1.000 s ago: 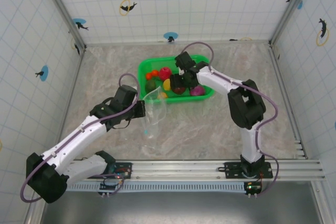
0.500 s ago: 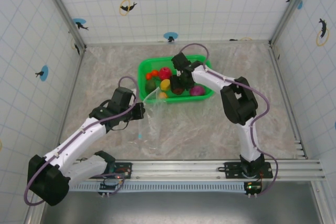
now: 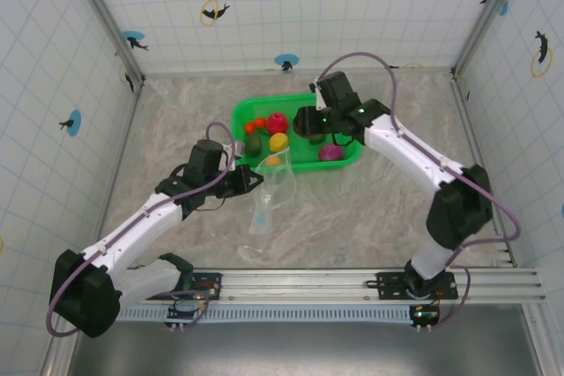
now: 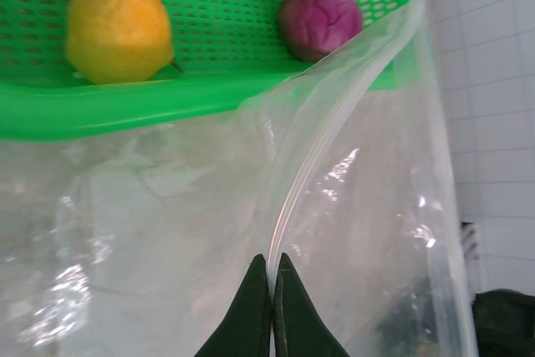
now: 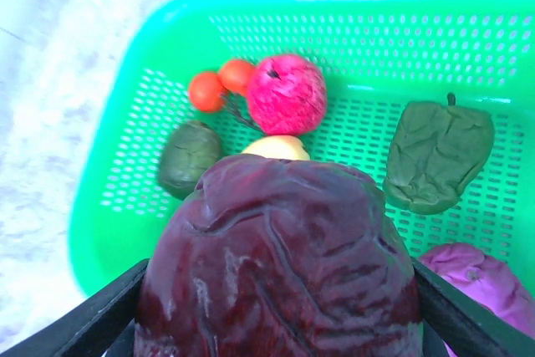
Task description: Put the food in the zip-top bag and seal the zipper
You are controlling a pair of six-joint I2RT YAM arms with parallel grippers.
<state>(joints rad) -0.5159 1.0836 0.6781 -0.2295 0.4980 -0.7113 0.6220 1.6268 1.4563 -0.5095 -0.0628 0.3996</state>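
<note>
My right gripper (image 5: 280, 323) is shut on a maroon, wrinkled piece of food (image 5: 280, 248) and holds it above the green basket (image 5: 125, 148). More food lies in the basket: a pink fruit (image 5: 286, 94), red-orange tomatoes (image 5: 219, 85), a dark green piece (image 5: 190, 156), a green bell pepper, a yellow one (image 4: 117, 27) and a purple one (image 4: 319, 18). My left gripper (image 4: 272, 261) is shut on the zipper (image 4: 318, 148) of the clear zip-top bag (image 4: 150, 232). The bag (image 3: 269, 195) hangs just in front of the basket's near wall.
The basket (image 3: 242, 116) stands at the middle back of the marble table. Tiled walls (image 3: 53, 85) close in the left, right and back. The arms' base rail (image 3: 352, 283) runs along the near edge.
The right gripper has closed on the maroon food and lifted it out of the basket, its arm swinging up and right. The left gripper shifted slightly right with the bag.
</note>
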